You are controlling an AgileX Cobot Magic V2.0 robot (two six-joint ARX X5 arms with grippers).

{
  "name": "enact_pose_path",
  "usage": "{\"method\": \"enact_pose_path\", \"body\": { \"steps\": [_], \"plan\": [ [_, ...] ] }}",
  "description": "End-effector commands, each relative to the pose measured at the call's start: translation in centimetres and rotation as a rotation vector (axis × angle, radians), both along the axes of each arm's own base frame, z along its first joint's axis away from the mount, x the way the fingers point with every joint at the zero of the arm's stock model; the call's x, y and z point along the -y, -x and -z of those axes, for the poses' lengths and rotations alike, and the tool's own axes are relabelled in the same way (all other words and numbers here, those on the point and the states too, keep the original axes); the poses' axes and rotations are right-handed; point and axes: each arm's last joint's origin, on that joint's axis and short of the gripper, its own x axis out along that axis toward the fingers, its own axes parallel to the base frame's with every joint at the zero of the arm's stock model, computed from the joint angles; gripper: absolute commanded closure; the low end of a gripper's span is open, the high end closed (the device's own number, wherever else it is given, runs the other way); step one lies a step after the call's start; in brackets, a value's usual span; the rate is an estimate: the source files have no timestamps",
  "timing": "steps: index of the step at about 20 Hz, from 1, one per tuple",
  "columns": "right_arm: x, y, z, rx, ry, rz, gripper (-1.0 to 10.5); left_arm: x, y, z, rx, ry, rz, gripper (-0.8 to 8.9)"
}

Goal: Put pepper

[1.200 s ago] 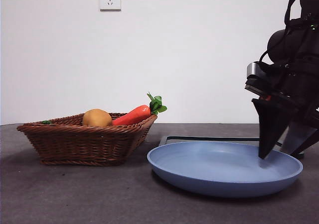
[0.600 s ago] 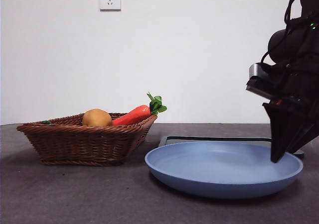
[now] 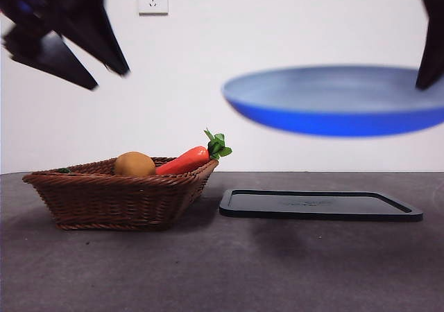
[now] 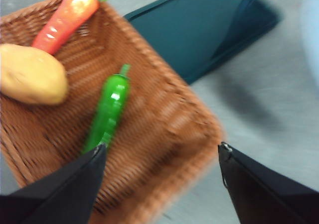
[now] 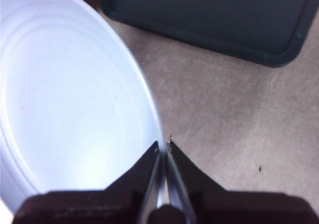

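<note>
The glossy green pepper (image 4: 107,112) lies inside the wicker basket (image 4: 164,109), beside a carrot (image 4: 65,17) and a round yellow fruit (image 4: 30,79). In the front view only a green speck of it (image 3: 64,170) shows over the basket (image 3: 118,194) rim. My left gripper (image 4: 162,149) hovers open above the basket, at the top left of the front view (image 3: 107,78), holding nothing. My right gripper (image 5: 163,145) is shut on the rim of a blue plate (image 5: 70,99). It holds the plate (image 3: 333,100) high in the air at the right (image 3: 424,69).
A flat black tray (image 3: 319,204) lies on the grey table right of the basket, under the raised plate. The carrot (image 3: 184,161) sticks out over the basket's right rim, with the yellow fruit (image 3: 135,164) beside it. A wall socket sits high on the back wall.
The right gripper has lifted the blue plate off the table and high into the air. The left arm has come into view at the top left, above the basket.
</note>
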Motion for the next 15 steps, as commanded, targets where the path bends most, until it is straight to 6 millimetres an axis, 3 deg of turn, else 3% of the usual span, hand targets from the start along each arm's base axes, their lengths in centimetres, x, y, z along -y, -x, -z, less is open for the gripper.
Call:
{"method": "enact_pose_path", "body": {
  "steps": [1, 8, 15],
  "plan": [
    [0.1, 0.8, -1.1, 0.040, -0.021, 0.014, 9.4, 1.4, -2.8, 0.2, 0.024, -0.079, 0.050, 4.25],
    [0.5, 2.5, -2.1, 0.070, -0.028, 0.016, 9.4, 3.9, -9.2, 3.1, -0.037, -0.224, 0.069, 4.25],
    [0.5, 2.6, -2.1, 0.068, -0.028, 0.016, 9.4, 4.9, -11.5, 7.6, -0.090, -0.258, 0.086, 4.25]
  ]
}}
